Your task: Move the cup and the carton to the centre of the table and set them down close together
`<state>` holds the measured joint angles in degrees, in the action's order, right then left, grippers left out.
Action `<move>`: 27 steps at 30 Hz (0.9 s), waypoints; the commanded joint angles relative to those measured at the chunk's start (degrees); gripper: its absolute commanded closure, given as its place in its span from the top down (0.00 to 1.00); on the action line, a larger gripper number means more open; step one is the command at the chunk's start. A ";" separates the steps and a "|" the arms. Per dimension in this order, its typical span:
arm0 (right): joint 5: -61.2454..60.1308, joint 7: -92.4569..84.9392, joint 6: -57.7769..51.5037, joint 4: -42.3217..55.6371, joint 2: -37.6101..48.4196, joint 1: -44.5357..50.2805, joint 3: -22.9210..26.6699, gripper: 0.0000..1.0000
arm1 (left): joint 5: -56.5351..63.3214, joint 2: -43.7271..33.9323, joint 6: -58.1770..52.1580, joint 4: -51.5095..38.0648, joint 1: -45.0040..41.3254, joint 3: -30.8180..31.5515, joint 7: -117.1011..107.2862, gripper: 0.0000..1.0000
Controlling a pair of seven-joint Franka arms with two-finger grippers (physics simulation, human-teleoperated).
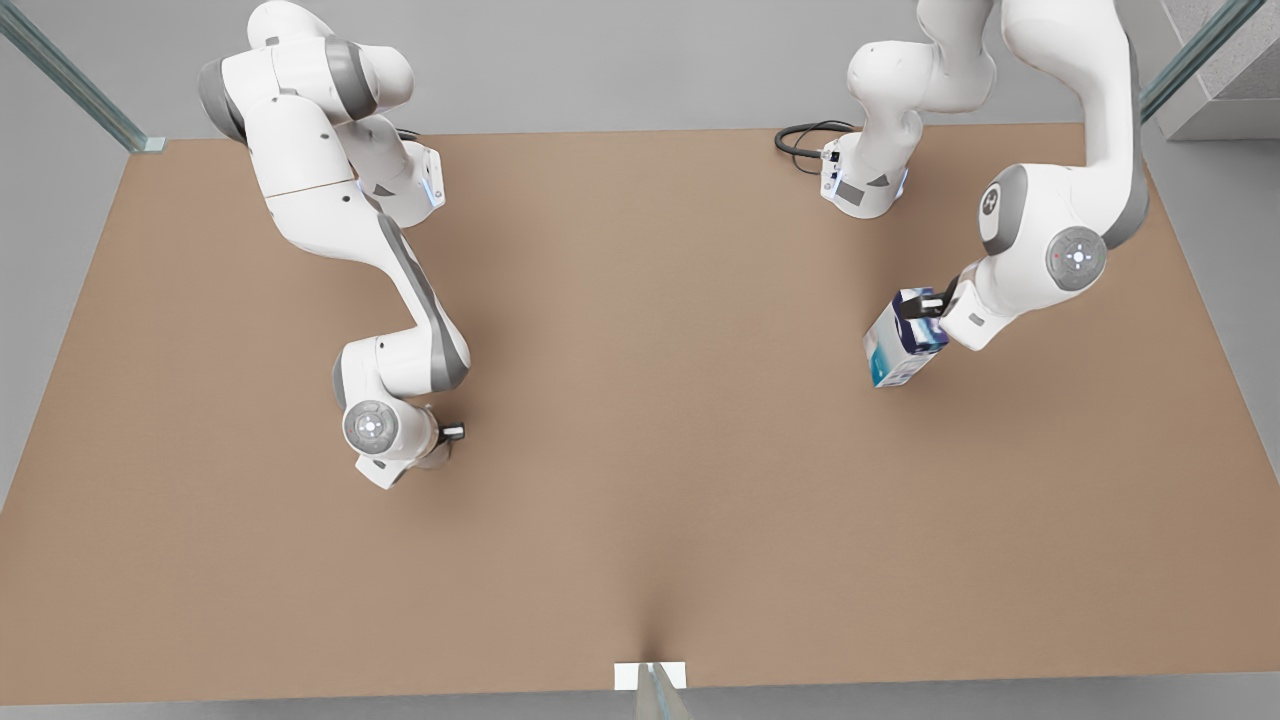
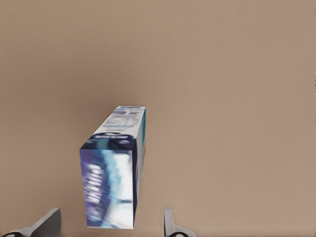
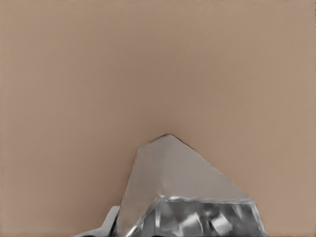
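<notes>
The carton, dark blue and white with a teal lower part, stands at the front view's right, over the brown table. My left gripper straddles its top. In the left wrist view the carton sits between two grey fingertips, and a gap shows on each side. At the front view's left, my right gripper is down at the tabletop over the pale cup. The faceted, translucent cup lies right under the right wrist camera, with one grey finger against its side.
Both arm bases stand at the table's far edge, with a black cable beside one. Glass rails cross the top corners. A small white marker sits at the near edge. Bare tabletop lies between the two grippers.
</notes>
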<state>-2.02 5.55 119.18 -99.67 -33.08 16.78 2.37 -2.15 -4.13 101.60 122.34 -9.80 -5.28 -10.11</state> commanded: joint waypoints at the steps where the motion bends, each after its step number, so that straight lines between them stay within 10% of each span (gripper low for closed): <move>1: 0.00 -0.01 0.00 0.00 -0.06 0.00 0.00 0.21 | 0.04 0.09 0.09 0.00 0.49 0.00 0.00 1.00; 12: 0.26 -3.44 -0.62 8.35 -0.15 1.58 -0.44 0.21 | 0.22 0.27 1.32 1.23 0.49 -0.17 0.00 1.00; 27: -8.09 31.27 7.38 45.44 -25.90 21.18 -3.34 0.21 | 0.39 0.27 9.58 11.16 0.40 -1.31 0.09 1.00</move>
<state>-10.28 37.23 127.19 -54.23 -59.29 37.96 -1.57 -1.78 -3.87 111.18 133.50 -9.53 -6.68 -9.95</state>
